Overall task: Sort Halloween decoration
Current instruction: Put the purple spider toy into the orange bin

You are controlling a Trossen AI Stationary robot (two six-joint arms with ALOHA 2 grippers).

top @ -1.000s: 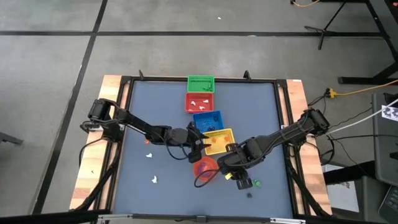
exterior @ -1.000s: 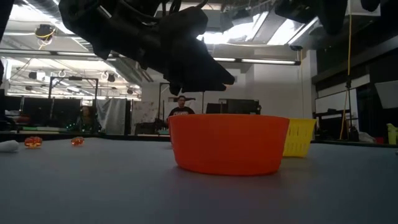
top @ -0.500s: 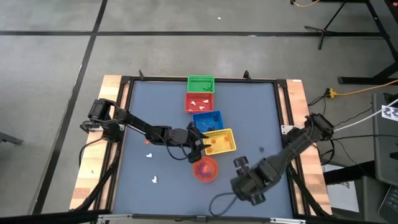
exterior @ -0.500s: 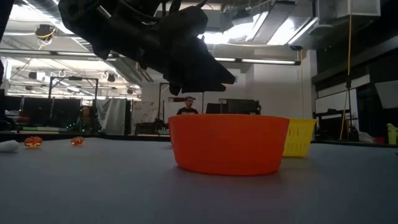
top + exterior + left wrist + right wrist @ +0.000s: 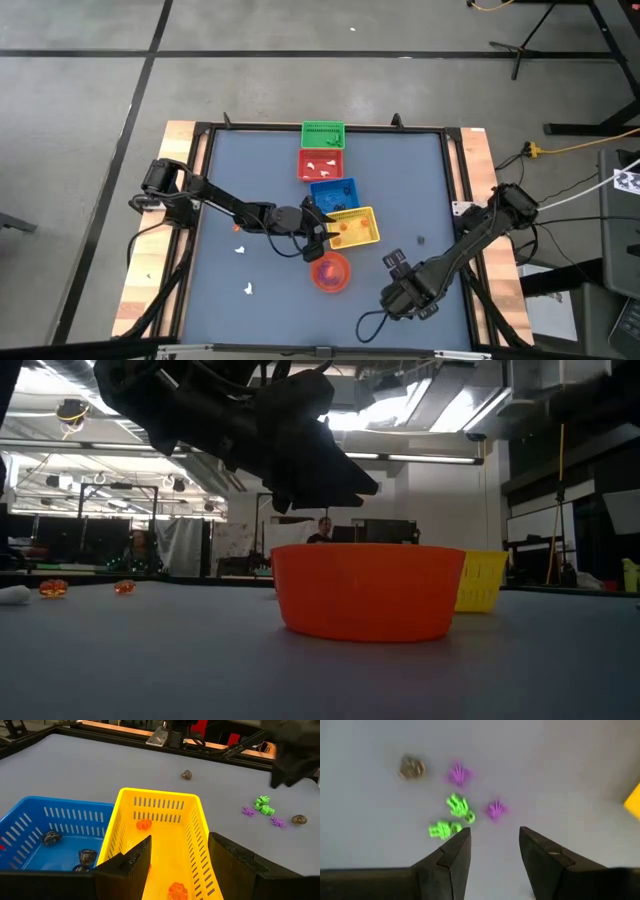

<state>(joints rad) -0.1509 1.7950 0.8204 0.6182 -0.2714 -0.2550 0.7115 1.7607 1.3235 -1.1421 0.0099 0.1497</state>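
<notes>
White trinkets [image 5: 243, 270] lie loose at the table's left. Left gripper [image 5: 330, 232] hangs open-jawed over the yellow basket [image 5: 196, 845], which holds orange trinkets [image 5: 144, 825]. Right gripper [image 5: 492, 847], jaws apart and empty, hovers above green trinkets [image 5: 451, 817] and purple ones [image 5: 458, 774].

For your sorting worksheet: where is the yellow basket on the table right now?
In the high view the yellow basket sits near the table's centre, at the near end of the basket row, touching the blue basket, just above the red-orange bowl.
</notes>
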